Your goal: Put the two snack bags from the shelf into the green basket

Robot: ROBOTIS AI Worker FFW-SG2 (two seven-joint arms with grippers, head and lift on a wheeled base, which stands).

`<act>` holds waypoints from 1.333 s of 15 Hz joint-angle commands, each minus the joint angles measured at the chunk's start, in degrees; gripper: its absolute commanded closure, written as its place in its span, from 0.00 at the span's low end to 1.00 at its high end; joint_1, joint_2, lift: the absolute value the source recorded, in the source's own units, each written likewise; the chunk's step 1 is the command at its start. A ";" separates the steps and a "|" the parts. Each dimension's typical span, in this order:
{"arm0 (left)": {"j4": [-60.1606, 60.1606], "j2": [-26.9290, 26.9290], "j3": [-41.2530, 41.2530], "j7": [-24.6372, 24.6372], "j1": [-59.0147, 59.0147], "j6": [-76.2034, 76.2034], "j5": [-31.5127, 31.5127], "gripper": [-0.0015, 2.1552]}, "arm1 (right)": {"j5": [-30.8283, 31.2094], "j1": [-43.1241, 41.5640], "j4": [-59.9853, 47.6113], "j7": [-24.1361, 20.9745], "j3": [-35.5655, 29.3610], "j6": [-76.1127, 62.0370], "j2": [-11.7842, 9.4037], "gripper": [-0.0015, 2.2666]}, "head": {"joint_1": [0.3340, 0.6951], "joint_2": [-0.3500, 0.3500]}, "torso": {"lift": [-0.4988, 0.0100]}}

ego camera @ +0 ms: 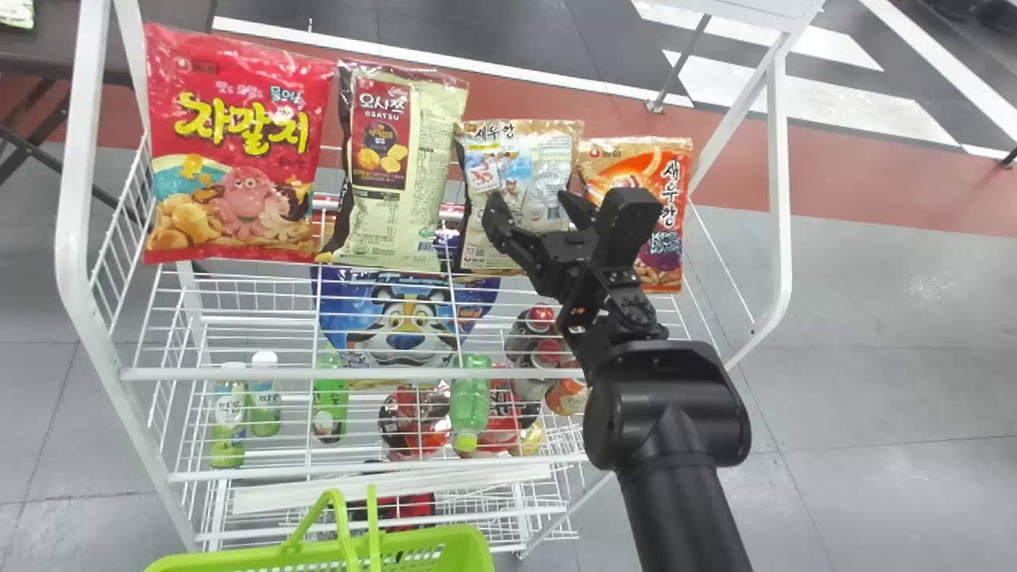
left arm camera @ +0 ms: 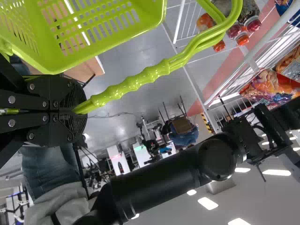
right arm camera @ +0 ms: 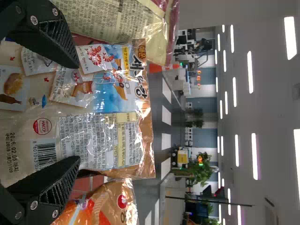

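On the top shelf, the tan snack bag (ego camera: 516, 179) stands between the cream bag (ego camera: 401, 167) and the orange bag (ego camera: 667, 206). My right gripper (ego camera: 540, 210) is open in front of the tan bag. In the right wrist view, the open right gripper (right arm camera: 77, 110) has its fingers on either side of the tan bag (right arm camera: 105, 117), with the orange bag (right arm camera: 101, 208) beside it. The green basket (ego camera: 413, 552) is at the bottom edge. In the left wrist view, my left gripper (left arm camera: 77, 110) is shut on the handle of the green basket (left arm camera: 157, 16).
A red snack bag (ego camera: 238, 151) stands at the shelf's left end. The white wire rack (ego camera: 278, 373) holds a blue bag (ego camera: 405, 310), bottles (ego camera: 470, 397) and several packs on its lower levels. White side posts (ego camera: 783, 183) frame the shelf.
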 commanded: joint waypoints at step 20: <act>-3.33 0.25 -0.64 -0.51 0.74 0.16 0.43 0.99 | -10.06 18.99 -38.41 -2.97 -3.61 23.13 -1.60 0.99 | 1.00 0.00 | 0.97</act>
